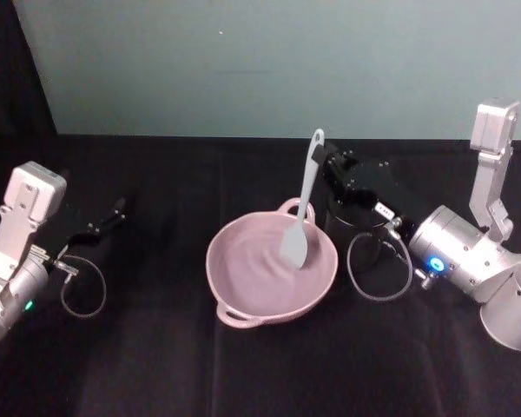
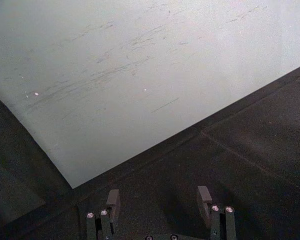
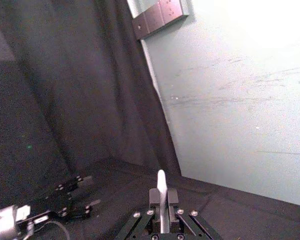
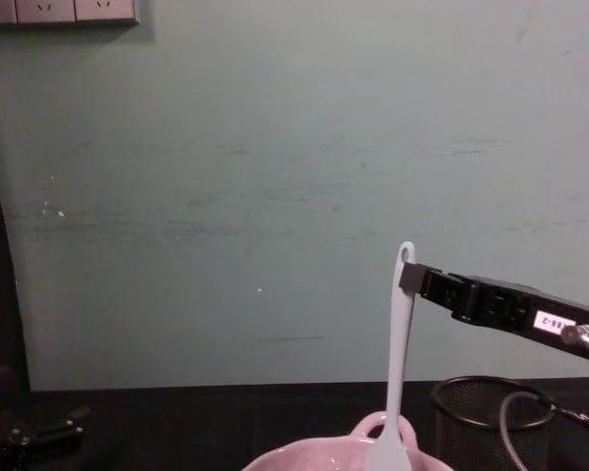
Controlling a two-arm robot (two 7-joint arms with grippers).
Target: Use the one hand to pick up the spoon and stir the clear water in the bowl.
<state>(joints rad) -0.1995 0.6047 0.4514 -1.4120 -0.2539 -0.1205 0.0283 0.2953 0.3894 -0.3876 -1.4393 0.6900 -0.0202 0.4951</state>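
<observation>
Right claw (image 1: 323,158) clamped on spoon (image 1: 302,213) handle near top end; paddle below claw, inside bowl (image 1: 252,271). Left claw (image 2: 160,197) parked well apart over counter (image 1: 156,365), fingers apart.

The only writing is on a small white label (image 4: 553,321) on the black body of the right gripper (image 4: 412,278). It sits to the right of the spoon (image 4: 398,353), well back from the fingers closed on the spoon's handle. In the chest view its dark characters look like "88-2". The last 2 marks, "-2", are fairly plain; the first 2 are less sure. In the head view the same label (image 1: 384,211) is a white strip right of the spoon, its characters too small to read.
</observation>
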